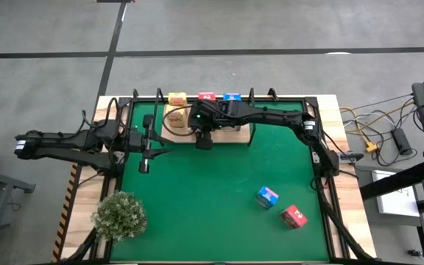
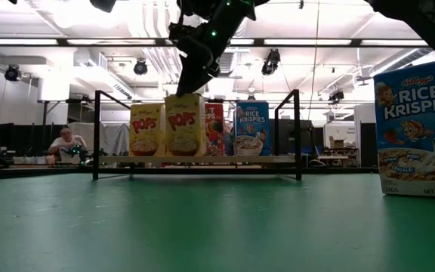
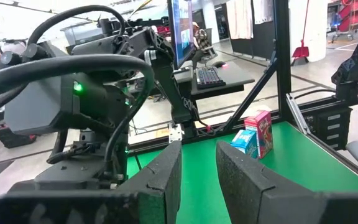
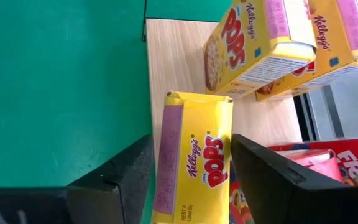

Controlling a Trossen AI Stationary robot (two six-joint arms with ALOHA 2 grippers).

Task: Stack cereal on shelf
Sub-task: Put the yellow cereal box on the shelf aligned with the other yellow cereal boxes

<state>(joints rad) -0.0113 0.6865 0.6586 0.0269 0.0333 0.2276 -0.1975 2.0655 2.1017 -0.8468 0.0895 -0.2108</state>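
**Placement of a yellow carton on the shelf**

Release is judged to be the step in hand. The right gripper (image 4: 188, 180) is held over the shelf (image 1: 227, 134) at the far edge of the green mat (image 1: 219, 191), and a yellow Pops carton (image 4: 194, 165) is seen between its fingers (image 4: 120, 177); in the right wrist view a narrow gap shows on each side of the carton, so the jaws are taken to be parted rather than clamped. In the low view this carton (image 2: 185, 125) is seen upright on the board, just beside another yellow carton (image 2: 146, 130), with a pink-red carton (image 2: 214, 128) and a blue carton (image 2: 252, 128) further along. The left gripper (image 3: 197, 180) is held open and empty over the mat's left part.

Two cartons, one blue (image 1: 266, 196) and one pink-red (image 1: 294, 216), are left lying on the mat near the right front. A straight lift clear of the placed carton is called for next, without it being tipped, and then a reach to those two.
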